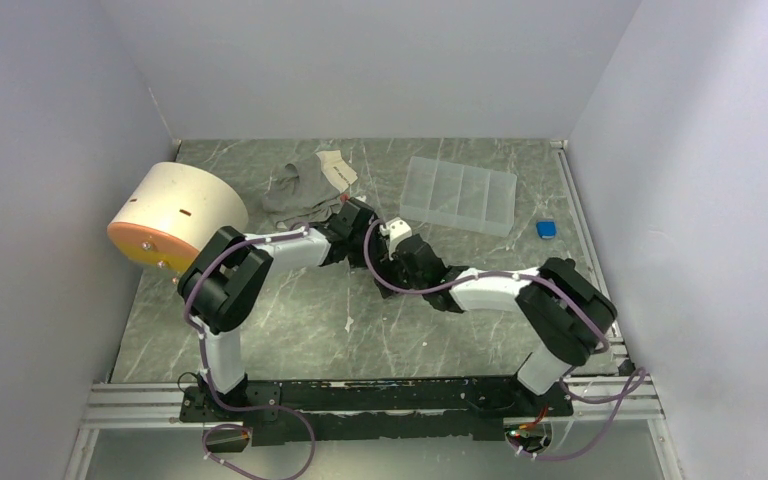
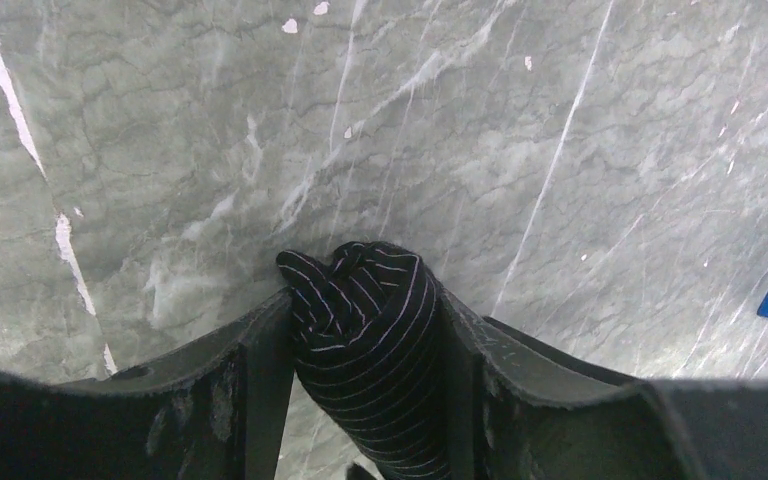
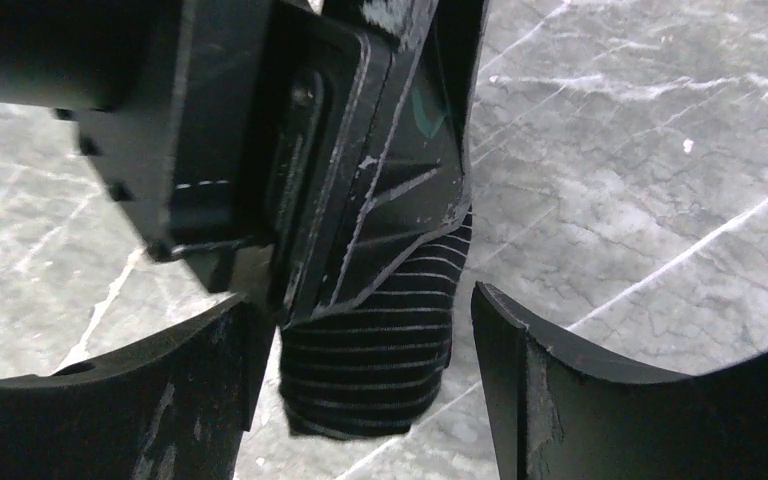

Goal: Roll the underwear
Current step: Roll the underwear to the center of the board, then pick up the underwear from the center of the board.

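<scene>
My left claw [image 2: 365, 305] is clamped on the underwear roll [image 2: 375, 370], black with thin white stripes. Its long axis runs along my fingers, with the bunched end poking past the tips, over the middle of the worktop [image 2: 560, 150]. From above, both claws hide it. My right claw [image 3: 360, 300] stands apart, straddling the roll, with one finger [image 3: 560, 400] clear of the cloth.

The left arm [image 1: 225, 285] and right arm [image 1: 560, 305] are built of black joint housings and white link tubes, purple cables [image 1: 400, 291] are looped along them, and the black fingers [image 2: 210, 390] are marked by pale scuffs.
</scene>
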### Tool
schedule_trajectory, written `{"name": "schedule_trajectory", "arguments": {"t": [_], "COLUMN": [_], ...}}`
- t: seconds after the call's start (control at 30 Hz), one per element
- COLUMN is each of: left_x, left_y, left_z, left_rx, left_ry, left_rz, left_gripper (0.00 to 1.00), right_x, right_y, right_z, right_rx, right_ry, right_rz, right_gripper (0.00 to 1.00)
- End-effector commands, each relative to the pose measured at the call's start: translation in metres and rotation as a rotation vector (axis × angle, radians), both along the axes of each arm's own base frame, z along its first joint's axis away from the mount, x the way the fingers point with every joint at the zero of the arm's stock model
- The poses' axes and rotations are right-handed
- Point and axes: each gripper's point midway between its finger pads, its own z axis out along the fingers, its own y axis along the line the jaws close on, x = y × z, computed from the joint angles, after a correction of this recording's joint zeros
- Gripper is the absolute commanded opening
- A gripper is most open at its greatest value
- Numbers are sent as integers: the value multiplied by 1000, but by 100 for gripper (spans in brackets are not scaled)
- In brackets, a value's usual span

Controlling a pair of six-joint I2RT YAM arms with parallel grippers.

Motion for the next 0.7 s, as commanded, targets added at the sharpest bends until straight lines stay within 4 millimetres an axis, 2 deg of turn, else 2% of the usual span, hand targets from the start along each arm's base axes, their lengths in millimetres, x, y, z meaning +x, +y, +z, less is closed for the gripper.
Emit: {"name": "schedule_trajectory", "arguments": {"t": [0.0, 0.17, 0.27, 0.4, 0.53, 0.6, 0.67], "left_x": [-8, -9, -9, -9, -3, 1, 5], "left_y": [2, 0, 0, 1, 6, 11, 21], "left_z": [-15, -15, -14, -12, -3, 5, 13], "left_rx": [29, 22, 21, 19, -5, -22, -33], "left_ry": [63, 69, 69, 71, 64, 54, 49], "left_rz": [9, 1, -3, -5, 1, 6, 30], "left_gripper": [56, 56, 57, 58, 65, 72, 83], "right_x": [19, 20, 18, 13, 6, 2, 0], "right_y": [15, 7, 1, -12, -26, -31, -39], "right_z": [4, -22, -35, -49, -57, -60, -57], "right_rx": [17, -54, -95, -154, -179, -177, -146], "right_ry": [-76, -49, -33, -5, 28, 61, 79], "right_rz": [-13, -36, -38, -58, -80, -89, -121], "right_gripper": [74, 72, 65, 38, 15, 5, 1]}}
